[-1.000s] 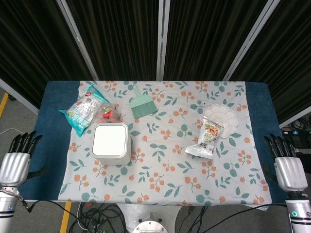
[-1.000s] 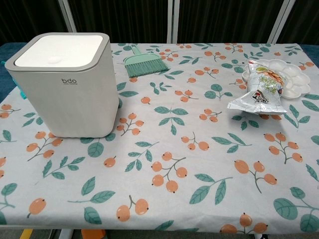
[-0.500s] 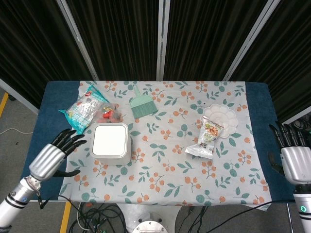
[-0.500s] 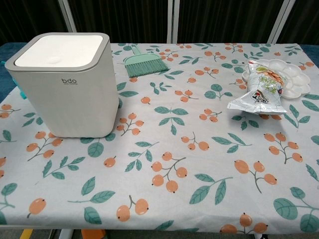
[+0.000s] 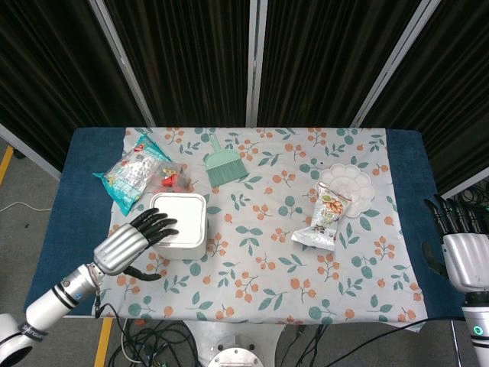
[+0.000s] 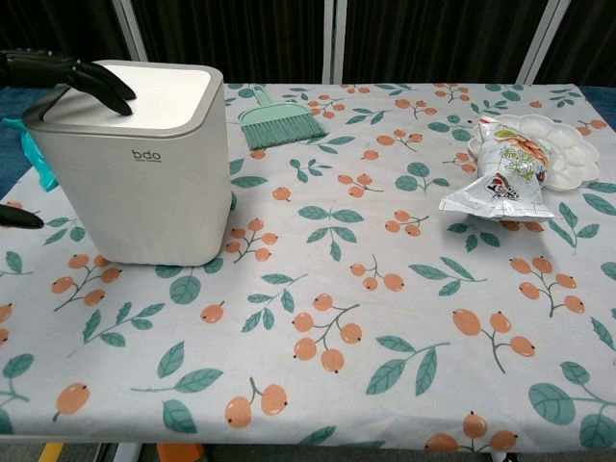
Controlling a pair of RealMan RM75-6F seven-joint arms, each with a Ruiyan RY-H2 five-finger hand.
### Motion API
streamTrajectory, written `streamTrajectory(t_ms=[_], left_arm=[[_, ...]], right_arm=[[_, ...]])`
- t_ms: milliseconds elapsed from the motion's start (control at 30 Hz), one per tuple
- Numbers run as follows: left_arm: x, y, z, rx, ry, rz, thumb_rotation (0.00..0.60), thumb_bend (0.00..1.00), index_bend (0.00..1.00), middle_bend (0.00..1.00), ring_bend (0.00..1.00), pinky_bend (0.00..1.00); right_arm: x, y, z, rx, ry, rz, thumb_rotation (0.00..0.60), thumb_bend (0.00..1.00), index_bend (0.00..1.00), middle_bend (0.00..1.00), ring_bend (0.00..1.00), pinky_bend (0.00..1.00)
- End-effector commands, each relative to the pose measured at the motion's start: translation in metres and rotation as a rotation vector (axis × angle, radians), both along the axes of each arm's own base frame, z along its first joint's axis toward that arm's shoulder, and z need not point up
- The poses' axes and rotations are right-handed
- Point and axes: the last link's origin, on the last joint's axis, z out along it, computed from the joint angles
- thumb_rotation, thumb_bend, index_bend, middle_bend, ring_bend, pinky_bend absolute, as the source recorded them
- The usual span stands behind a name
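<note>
The left hand (image 5: pixel 130 245) is reaching over the bin (image 5: pixel 179 224) near the table's left side, fingers (image 6: pixel 91 79) spread across its lid (the chest view is showing only those fingertips). The right hand (image 5: pixel 461 252), fingers apart and empty, is appearing in the head view alone.

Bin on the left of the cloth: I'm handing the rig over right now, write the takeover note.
Left hand: fingers spread over the near-left edge of the white bin, fingertips on or just above its lid; no grip closed that the views show. The bin sits slightly turned on the floral cloth.
Right hand: open, holding nothing, off the table's right edge.
Behind the bin: teal snack bag and small red wrapper. Green brush at back centre. Nut packet leans on the white plate at right.
Done: left hand has reached the bin. Left: lid looks closed; wrappers, packet and brush lie untouched.
</note>
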Motion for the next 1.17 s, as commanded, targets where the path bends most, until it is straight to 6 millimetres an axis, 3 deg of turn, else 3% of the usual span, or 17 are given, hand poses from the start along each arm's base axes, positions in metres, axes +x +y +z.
streamTrajectory(t_ms=[33,167,367,500,700,933,1167], left_arm=[[0.0,0.0,-0.005,-0.02,0.02,0.018,0.423,0.0,0.23,0.24,0.13,0.0],[0.003,0.0,0.008,0.05,-0.042,0.017,0.404,0.0,0.24,0.24,0.14,0.0],[-0.005,-0.001,0.054,0.281,-0.171,0.048,0.398,0.0,0.24,0.23,0.14,0.0],[-0.026,-0.006,0.081,0.414,-0.175,0.132,0.401,0.0,0.23,0.22,0.14,0.0],[-0.07,-0.021,0.104,0.577,-0.03,0.297,0.397,0.0,0.22,0.19,0.14,0.0],[-0.112,-0.058,0.099,0.605,0.043,0.513,0.4,0.0,0.22,0.19,0.14,0.0],[-0.128,-0.093,0.079,0.615,0.052,0.62,0.406,0.0,0.22,0.19,0.14,0.0]], right_arm=[[-0.002,0.001,-0.001,0.003,-0.007,-0.003,0.6,0.36,0.0,0.02,0.0,0.0],[-0.004,0.002,-0.001,-0.001,-0.014,-0.004,0.6,0.36,0.0,0.02,0.0,0.0],[-0.006,0.003,0.0,-0.008,-0.022,-0.001,0.6,0.36,0.0,0.02,0.0,0.0],[-0.009,0.003,-0.001,-0.007,-0.028,-0.006,0.6,0.36,0.0,0.02,0.0,0.0],[-0.014,0.005,-0.004,0.005,-0.035,-0.026,0.6,0.36,0.0,0.02,0.0,0.0],[-0.024,0.013,-0.015,0.039,-0.071,-0.05,0.6,0.36,0.0,0.02,0.0,0.0],[-0.033,0.024,-0.029,0.045,-0.093,-0.072,0.6,0.36,0.0,0.02,0.0,0.0]])
